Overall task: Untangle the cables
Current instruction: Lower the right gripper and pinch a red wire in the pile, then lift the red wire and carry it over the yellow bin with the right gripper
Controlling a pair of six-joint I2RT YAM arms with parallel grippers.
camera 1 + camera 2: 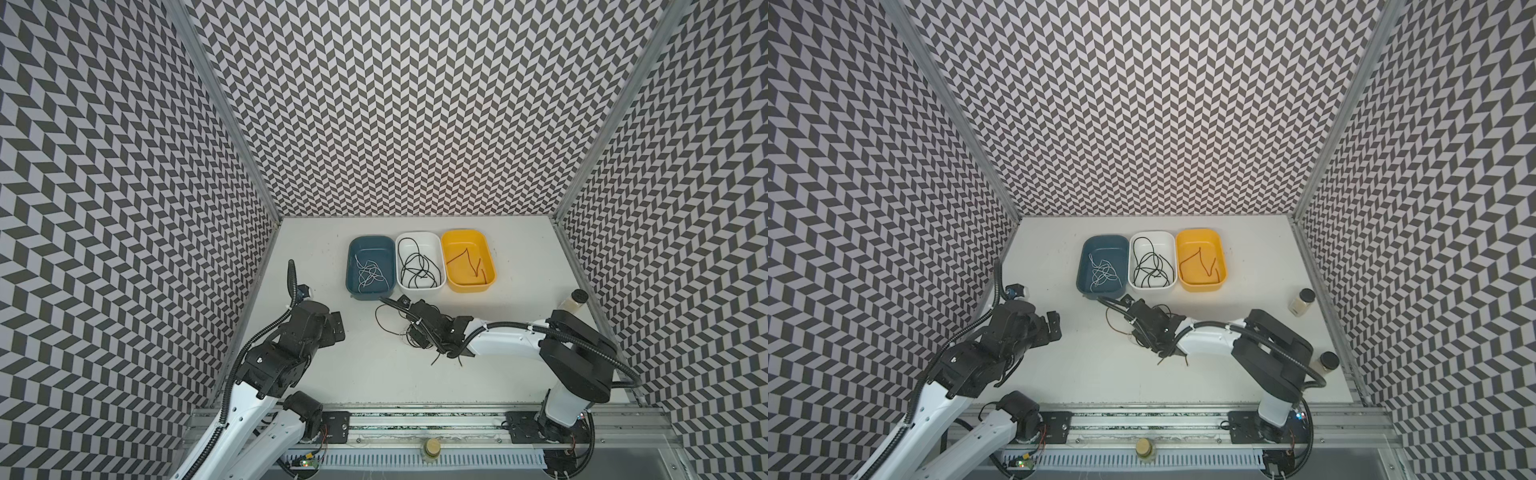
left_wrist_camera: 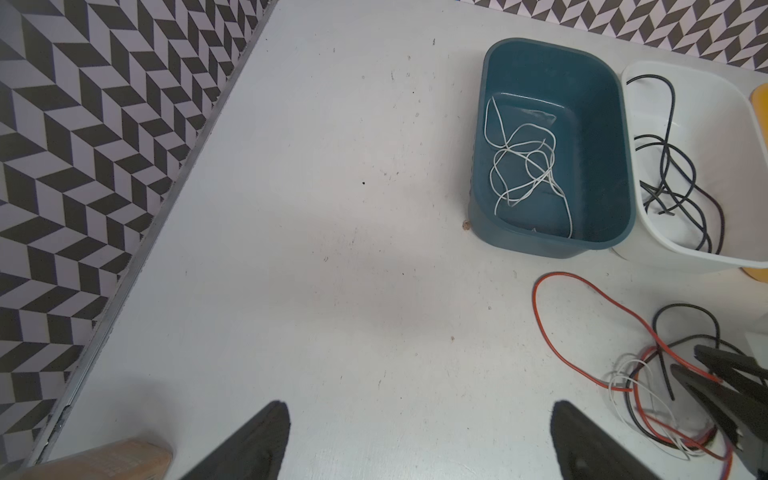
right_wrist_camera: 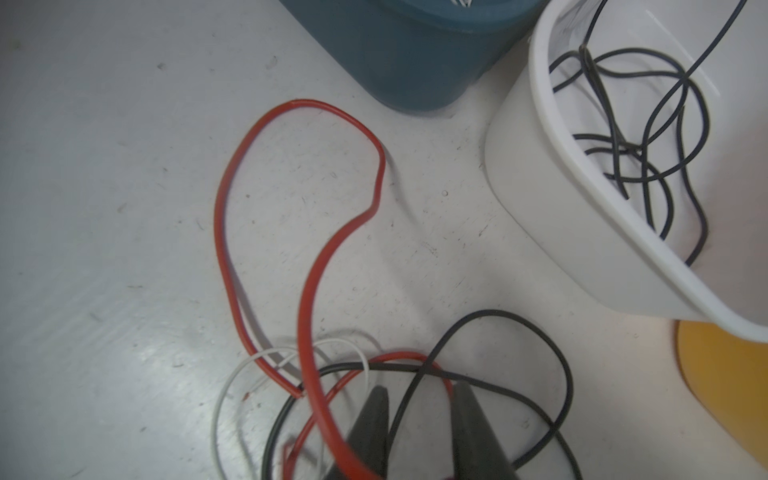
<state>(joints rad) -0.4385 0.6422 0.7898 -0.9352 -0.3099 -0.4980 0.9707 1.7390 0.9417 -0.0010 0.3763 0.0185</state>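
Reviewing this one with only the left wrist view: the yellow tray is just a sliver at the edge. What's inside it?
Observer: In both top views the yellow tray holds reddish cables and nothing else.
Operator: And the right gripper, is it clamped on a strand?
Observer: The right wrist view shows its jaws apart, with a red cable running through the gap.
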